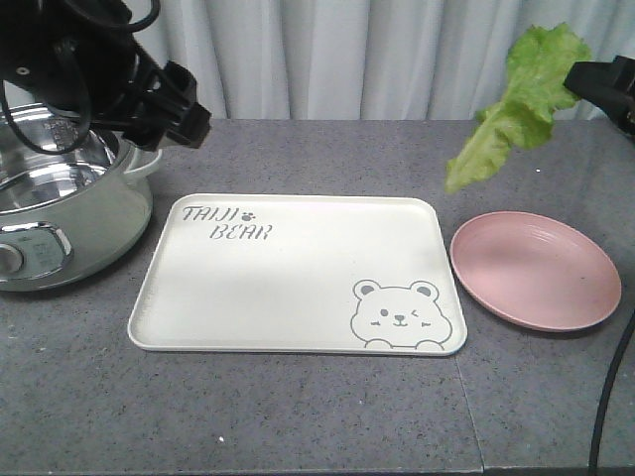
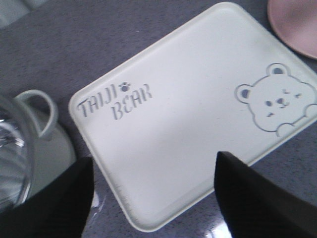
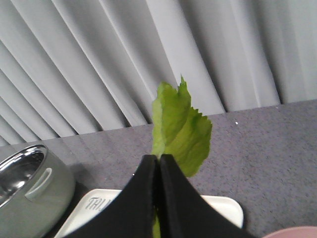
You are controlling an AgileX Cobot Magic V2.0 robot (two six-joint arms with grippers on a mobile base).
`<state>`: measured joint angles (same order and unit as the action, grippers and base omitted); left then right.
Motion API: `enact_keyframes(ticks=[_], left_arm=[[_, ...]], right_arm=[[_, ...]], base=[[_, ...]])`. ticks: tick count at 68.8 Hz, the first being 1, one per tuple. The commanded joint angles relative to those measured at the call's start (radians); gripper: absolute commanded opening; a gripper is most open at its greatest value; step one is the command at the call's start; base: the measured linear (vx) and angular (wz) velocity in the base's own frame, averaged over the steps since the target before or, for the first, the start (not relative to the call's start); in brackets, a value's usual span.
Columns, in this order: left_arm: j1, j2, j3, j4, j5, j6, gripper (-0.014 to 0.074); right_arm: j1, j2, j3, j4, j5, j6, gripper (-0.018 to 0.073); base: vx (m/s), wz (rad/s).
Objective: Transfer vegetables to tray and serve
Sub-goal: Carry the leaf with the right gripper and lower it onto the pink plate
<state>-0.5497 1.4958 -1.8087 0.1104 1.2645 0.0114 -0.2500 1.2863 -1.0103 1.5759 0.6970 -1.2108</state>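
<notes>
The vegetables are one frilly green lettuce leaf hanging in the air above the gap between tray and pink plate. My right gripper is shut on the leaf, whose upper part sticks out past the fingertips. In the front view only the edge of the right gripper shows at the far right. The cream tray with the bear drawing lies flat at the table's centre, nothing on it. My left gripper hovers open over the tray's near left corner, holding nothing.
A round pink plate lies right of the tray. A pale green electric pot with a steel inner bowl stands at the left, under the left arm. Grey curtains hang behind the table. A black cable drops at the right edge.
</notes>
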Motion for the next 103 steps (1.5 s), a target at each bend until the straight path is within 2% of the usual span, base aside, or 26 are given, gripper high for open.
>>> enact_keyframes(ticks=[1, 30, 39, 49, 57, 70, 91, 103], left_arm=[[-0.004, -0.036, -0.020, 0.063, -0.013, -0.050, 0.0507], [-0.004, -0.036, -0.020, 0.065, -0.014, -0.054, 0.0503], [-0.004, -0.036, -0.020, 0.065, -0.014, -0.054, 0.0503], [-0.004, -0.036, -0.020, 0.065, -0.014, -0.054, 0.0503], [-0.004, -0.036, -0.020, 0.065, -0.014, -0.054, 0.0503], [-0.004, -0.036, -0.020, 0.065, -0.014, -0.054, 0.0503], [-0.004, -0.036, -0.020, 0.065, -0.014, -0.054, 0.0503], [-0.004, -0.036, -0.020, 0.065, -0.014, -0.054, 0.0503]], right_arm=[[-0.021, 0.015, -0.031, -0.006, 0.039, 0.010, -0.0006], [-0.020, 0.260, -0.031, -0.133, -0.015, 0.011, -0.0006], [-0.020, 0.302, -0.029, -0.170, -0.047, 0.046, -0.0006], [-0.020, 0.332, -0.029, -0.282, -0.070, 0.124, -0.0001], [-0.020, 0.337, -0.029, -0.413, -0.098, 0.189, 0.0020], [-0.020, 0.337, -0.029, -0.569, -0.169, 0.275, 0.0144], [-0.020, 0.337, -0.029, -0.575, -0.251, 0.275, 0.0410], [-0.020, 0.337, -0.029, -0.605, -0.271, 0.278, 0.0443]], base=[[0.00, 0.00], [0.00, 0.00], [0.00, 0.00], [0.00, 0.00], [0.00, 0.00], [0.00, 0.00], [0.00, 0.00], [0.00, 0.00]])
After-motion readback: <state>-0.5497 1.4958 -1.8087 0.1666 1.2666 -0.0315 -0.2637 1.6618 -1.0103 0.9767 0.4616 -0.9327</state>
